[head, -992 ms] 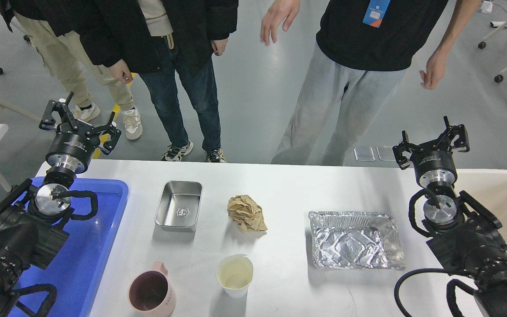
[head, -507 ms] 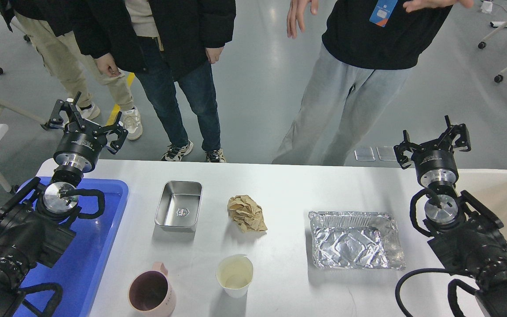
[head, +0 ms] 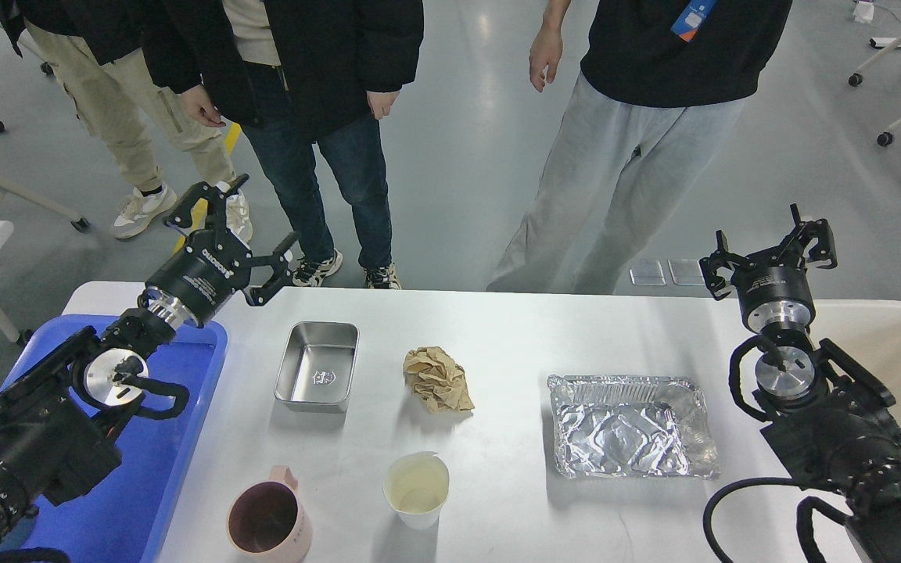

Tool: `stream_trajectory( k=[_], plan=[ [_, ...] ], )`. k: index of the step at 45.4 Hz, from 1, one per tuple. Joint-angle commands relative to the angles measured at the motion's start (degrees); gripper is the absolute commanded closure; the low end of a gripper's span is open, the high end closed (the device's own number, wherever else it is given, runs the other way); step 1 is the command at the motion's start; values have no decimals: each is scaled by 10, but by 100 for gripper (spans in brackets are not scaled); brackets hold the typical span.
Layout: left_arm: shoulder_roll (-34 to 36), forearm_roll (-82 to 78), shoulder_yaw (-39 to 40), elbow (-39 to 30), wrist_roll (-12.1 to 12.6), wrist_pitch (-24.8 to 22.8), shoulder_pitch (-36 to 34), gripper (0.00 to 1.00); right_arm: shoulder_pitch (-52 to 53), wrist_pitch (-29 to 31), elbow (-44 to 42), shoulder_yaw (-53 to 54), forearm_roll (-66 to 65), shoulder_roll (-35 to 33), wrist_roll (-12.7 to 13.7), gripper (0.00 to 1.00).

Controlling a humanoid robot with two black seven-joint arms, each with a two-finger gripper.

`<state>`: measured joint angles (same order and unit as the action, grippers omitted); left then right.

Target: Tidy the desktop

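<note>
1. The white desktop [head: 513, 328] fills the lower half of the head view, its far edge running in front of three standing people.
2. A crumpled brown paper ball [head: 438, 379] lies near the middle of the desktop and serves as the reference for what follows.
3. Left of the paper ball sits a steel tin [head: 317, 377], rectangular, open side up and apart from the ball.
4. Right of the paper ball, well apart from it, rests a crinkled foil tray [head: 632, 426], also open side up.
5. Nearer the robot than the paper ball stands a pale paper cup [head: 417, 490], upright.
6. A pink mug [head: 269, 522] stands to the left of that cup, at the bottom edge of the view.
7. Far left of the paper ball, beyond the tin, a blue tray [head: 177, 438] lies along the desktop's left end.
8. The left gripper [head: 235, 236] hangs over the desktop's far left corner, above the blue tray's far end and left of the tin; its fingers are spread wide and hold nothing.
9. The right gripper [head: 767, 246] hovers at the far right, beyond the foil tray from the paper ball; its fingers are likewise spread and hold nothing.
10. A cream bin [head: 896, 367] adjoins the desktop's right end, partly hidden behind the right arm.
</note>
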<state>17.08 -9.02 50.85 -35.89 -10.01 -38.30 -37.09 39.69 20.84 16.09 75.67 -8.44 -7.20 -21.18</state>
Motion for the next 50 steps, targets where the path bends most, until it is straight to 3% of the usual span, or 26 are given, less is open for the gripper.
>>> stream_trajectory(
  k=[1,8,15,25,39,50],
  plan=[
    [34,-44,-10,-78,1,29,44,4,0,2,0,0,0,0,0,0],
    [114,-63,-48,-189,6,52,99,4,-4,2,0,-1,0,2,0,0],
    [236,-71,-90,-333,26,75,173,4,-5,2,0,-4,-1,5,0,0],
    [400,-90,-73,-483,39,104,273,4,-11,2,1,-4,0,8,-1,0],
    [543,-89,-80,-579,76,142,301,4,-14,3,1,-12,-1,8,-1,0],
    [665,-91,-112,-649,81,153,325,4,-19,3,1,-13,-1,13,-1,0]
  ],
)
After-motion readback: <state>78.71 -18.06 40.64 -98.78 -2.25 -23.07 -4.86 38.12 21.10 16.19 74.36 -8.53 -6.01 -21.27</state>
